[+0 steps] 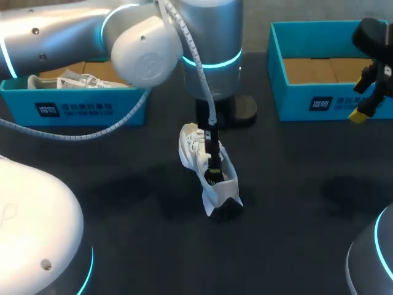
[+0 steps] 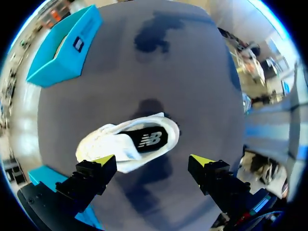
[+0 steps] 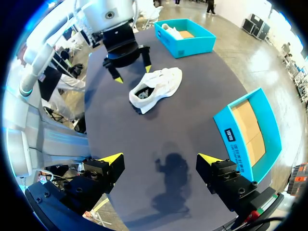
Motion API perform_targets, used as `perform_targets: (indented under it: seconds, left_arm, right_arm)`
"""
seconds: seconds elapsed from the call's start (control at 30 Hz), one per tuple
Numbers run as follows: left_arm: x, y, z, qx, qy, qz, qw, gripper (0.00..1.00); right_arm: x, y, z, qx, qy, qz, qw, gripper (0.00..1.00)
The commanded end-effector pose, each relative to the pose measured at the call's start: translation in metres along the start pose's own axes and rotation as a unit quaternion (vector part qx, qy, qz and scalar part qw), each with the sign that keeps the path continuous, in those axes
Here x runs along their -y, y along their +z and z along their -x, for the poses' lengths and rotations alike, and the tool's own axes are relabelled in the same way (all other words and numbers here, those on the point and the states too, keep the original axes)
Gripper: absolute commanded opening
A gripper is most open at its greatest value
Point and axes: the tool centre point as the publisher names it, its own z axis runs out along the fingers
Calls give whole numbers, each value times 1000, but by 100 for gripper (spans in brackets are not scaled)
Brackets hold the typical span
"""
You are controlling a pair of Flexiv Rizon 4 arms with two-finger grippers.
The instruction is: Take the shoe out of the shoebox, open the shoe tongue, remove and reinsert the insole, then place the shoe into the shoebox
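Note:
A white shoe (image 1: 220, 192) lies on the dark table near the middle, its opening up and the dark insole (image 2: 149, 139) showing inside. My left gripper (image 1: 213, 169) hangs straight above it, open, with nothing between its fingers; in the left wrist view the shoe (image 2: 127, 142) lies just ahead of the open gripper (image 2: 153, 161). An empty blue shoebox (image 1: 325, 101) stands at the back right. My right gripper (image 1: 362, 101) hovers at that box's right end, open and empty. In the right wrist view the gripper (image 3: 160, 159) is open over bare table, the shoe (image 3: 156, 89) far ahead.
A second blue shoebox (image 1: 73, 104) stands at the back left with another white shoe (image 1: 80, 80) in it. My left arm's wrist link (image 1: 212, 61) rises behind the shoe. The right box (image 3: 252, 130) shows a cardboard floor.

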Motion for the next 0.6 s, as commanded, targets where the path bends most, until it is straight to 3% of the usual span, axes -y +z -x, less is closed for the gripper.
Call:
perform_targets:
  seconds: [0.03,0.27,0.6]
  left_arm:
    - [-2,12,-16,7,-121,-9,993,100]
    - [3,38,-38,9,-148,-7,989,100]
    - [18,67,-44,17,-152,-3,988,100]
  right_arm:
    - [-2,0,2,-2,1,-3,1000,100]
    - [-2,0,2,-2,1,-3,1000,100]
    - [-2,0,2,-2,1,-3,1000,100]
